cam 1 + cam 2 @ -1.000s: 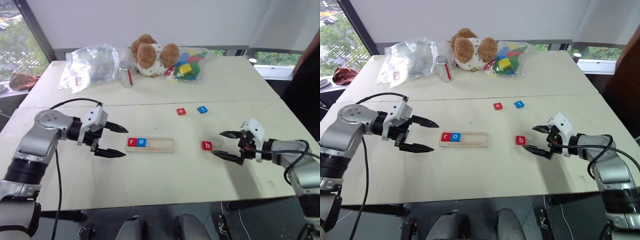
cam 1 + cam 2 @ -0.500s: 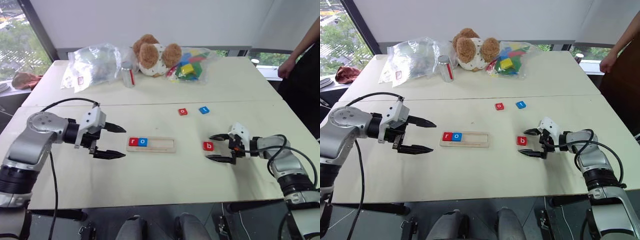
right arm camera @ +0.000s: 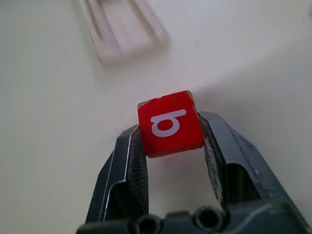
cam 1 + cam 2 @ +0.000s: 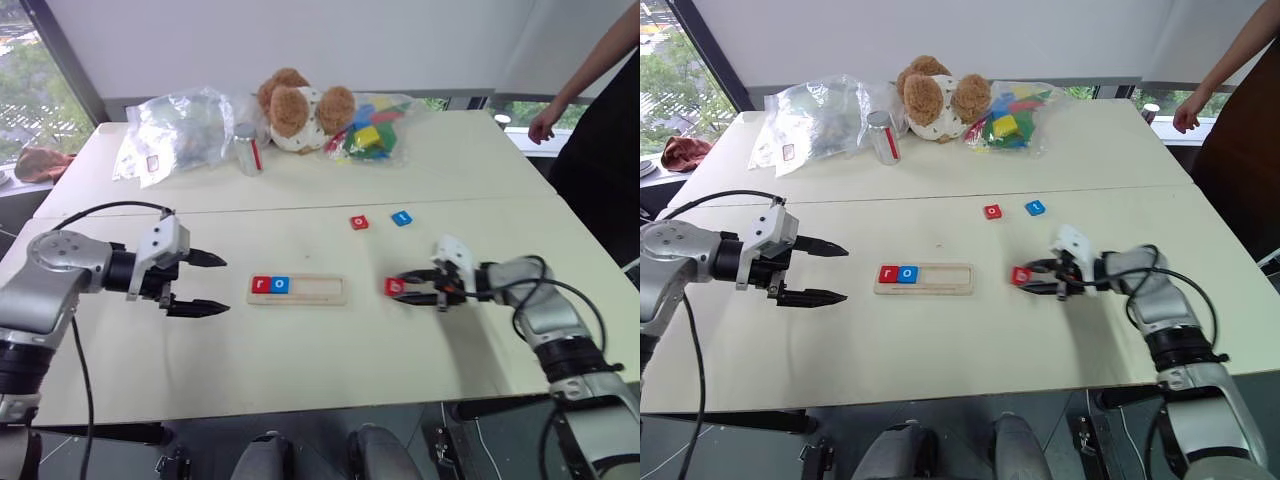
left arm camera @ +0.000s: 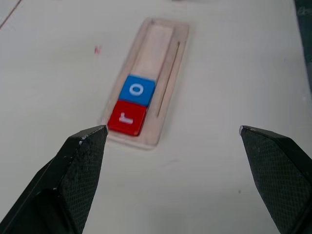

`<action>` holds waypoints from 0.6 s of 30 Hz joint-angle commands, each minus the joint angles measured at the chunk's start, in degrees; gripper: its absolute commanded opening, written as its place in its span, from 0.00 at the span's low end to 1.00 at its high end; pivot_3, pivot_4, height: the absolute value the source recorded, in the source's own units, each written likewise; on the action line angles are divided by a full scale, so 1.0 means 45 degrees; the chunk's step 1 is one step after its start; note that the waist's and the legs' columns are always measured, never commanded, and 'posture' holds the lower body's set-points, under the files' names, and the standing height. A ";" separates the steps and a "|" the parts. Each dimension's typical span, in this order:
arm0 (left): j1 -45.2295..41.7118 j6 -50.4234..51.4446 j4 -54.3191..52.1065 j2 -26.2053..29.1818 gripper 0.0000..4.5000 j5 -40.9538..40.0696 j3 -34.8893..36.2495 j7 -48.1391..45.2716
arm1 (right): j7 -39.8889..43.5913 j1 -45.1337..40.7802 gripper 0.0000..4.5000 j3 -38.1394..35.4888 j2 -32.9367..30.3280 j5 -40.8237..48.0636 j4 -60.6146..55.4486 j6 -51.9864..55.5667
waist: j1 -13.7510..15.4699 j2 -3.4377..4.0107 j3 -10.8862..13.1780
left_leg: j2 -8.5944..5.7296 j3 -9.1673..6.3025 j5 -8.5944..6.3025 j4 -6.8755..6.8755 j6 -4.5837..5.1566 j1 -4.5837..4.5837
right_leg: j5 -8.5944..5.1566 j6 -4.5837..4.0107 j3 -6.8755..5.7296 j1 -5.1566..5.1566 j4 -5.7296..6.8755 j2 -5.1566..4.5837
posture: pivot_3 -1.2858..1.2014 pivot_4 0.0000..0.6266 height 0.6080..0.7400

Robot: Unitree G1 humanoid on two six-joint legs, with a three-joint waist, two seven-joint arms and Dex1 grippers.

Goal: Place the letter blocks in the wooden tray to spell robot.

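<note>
The wooden tray point(image 4: 320, 291) lies mid-table with a red "r" block point(image 4: 262, 285) and a blue "o" block point(image 4: 281, 285) at its left end. My right gripper point(image 4: 400, 288) is shut on the red "b" block point(image 3: 169, 123), just right of the tray. A red "o" block point(image 4: 359, 222) and a blue "t" block point(image 4: 401, 218) lie farther back. To the tray's left my left gripper point(image 4: 222, 284) stands open and empty, its fingers point(image 5: 78, 161) pointing toward the tray point(image 5: 165, 53).
At the table's far side are a clear bag point(image 4: 180, 125), a metal can point(image 4: 247, 148), a teddy bear point(image 4: 295, 108) and a bag of multicoloured blocks point(image 4: 372, 130). A person's arm point(image 4: 585, 75) shows at the far right.
My right gripper moved left toward the tray and shut on the red "b" block. My left gripper drew back a little to the left, still open.
</note>
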 commanded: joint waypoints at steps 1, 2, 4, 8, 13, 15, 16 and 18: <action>0.0253 -0.0682 0.0076 0.0354 1.00 0.0109 0.0587 -0.0123 | -0.1129 -0.1417 0.26 0.1184 0.1465 -0.0570 -0.0894 0.1766 | -0.0050 0.0001 0.0001 | 0.0000 -0.0001 0.0002 -0.0003 -0.0004 0.0000 | 0.0000 0.0000 -0.0001 -0.0004 0.0004 0.0000 | 0.52 0.24 1.00; 0.0283 -0.0712 0.0057 0.0348 1.00 0.0100 0.0602 -0.0098 | -0.1427 -0.1782 0.26 0.1490 0.1886 -0.0841 -0.0564 0.2004 | -0.0041 0.0001 0.0000 | 0.0000 -0.0001 0.0002 -0.0003 -0.0006 -0.0002 | 0.0000 0.0000 -0.0002 -0.0006 0.0003 -0.0001 | 0.52 0.24 1.00; 0.0272 -0.0674 -0.0034 0.0331 1.00 0.0044 0.0639 -0.0016 | -0.1660 -0.2360 0.26 0.1933 0.2542 -0.1104 0.0130 0.2136 | 0.0116 0.0000 0.0000 | -0.0014 -0.0003 0.0002 0.0001 -0.0007 -0.0014 | 0.0000 0.0000 -0.0009 -0.0005 -0.0003 -0.0019 | 0.52 0.24 1.00; 0.0399 -0.0496 -0.0366 0.0326 1.00 -0.0096 0.0749 0.0207 | -0.1940 -0.3018 0.26 0.2442 0.3046 -0.1719 0.1539 0.1515 | 0.0374 0.0000 0.0000 | -0.0061 -0.0012 0.0020 0.0014 -0.0041 -0.0037 | 0.0000 0.0001 -0.0015 -0.0005 -0.0018 -0.0068 | 0.52 0.24 1.00; 0.0786 -0.0184 -0.0963 0.0279 1.00 -0.0372 0.1030 0.0564 | -0.1885 -0.3380 0.26 0.2595 0.3307 -0.1975 0.2709 0.1060 | 0.0228 0.0000 0.0000 | -0.0082 -0.0003 0.0021 0.0011 -0.0044 -0.0048 | 0.0001 0.0001 -0.0015 -0.0012 -0.0033 -0.0088 | 0.52 0.24 1.00; 0.0868 -0.0047 -0.1188 0.0251 1.00 -0.0492 0.1103 0.0695 | -0.1758 -0.3407 0.26 0.2632 0.3345 -0.2025 0.2873 0.0918 | 0.0205 0.0000 0.0000 | -0.0077 -0.0003 0.0021 -0.0001 -0.0045 -0.0050 | 0.0001 0.0002 -0.0019 -0.0023 -0.0031 -0.0085 | 0.52 0.24 1.00; 0.0909 0.0011 -0.1292 0.0246 1.00 -0.0538 0.1126 0.0746 | -0.1715 -0.3416 0.26 0.2629 0.3363 -0.2046 0.2930 0.0871 | 0.0195 0.0000 0.0000 | -0.0072 -0.0004 0.0022 -0.0002 -0.0046 -0.0049 | 0.0001 0.0002 -0.0023 -0.0024 -0.0028 -0.0079 | 0.52 0.24 1.00; 0.0991 0.0095 -0.1458 0.0238 1.00 -0.0601 0.1151 0.0834 | -0.1593 -0.3418 0.26 0.2607 0.3368 -0.2039 0.2957 0.0825 | 0.0178 0.0000 0.0000 | -0.0068 -0.0003 0.0022 -0.0001 -0.0047 -0.0048 | 0.0001 0.0002 -0.0024 -0.0024 -0.0029 -0.0076 | 0.52 0.24 1.00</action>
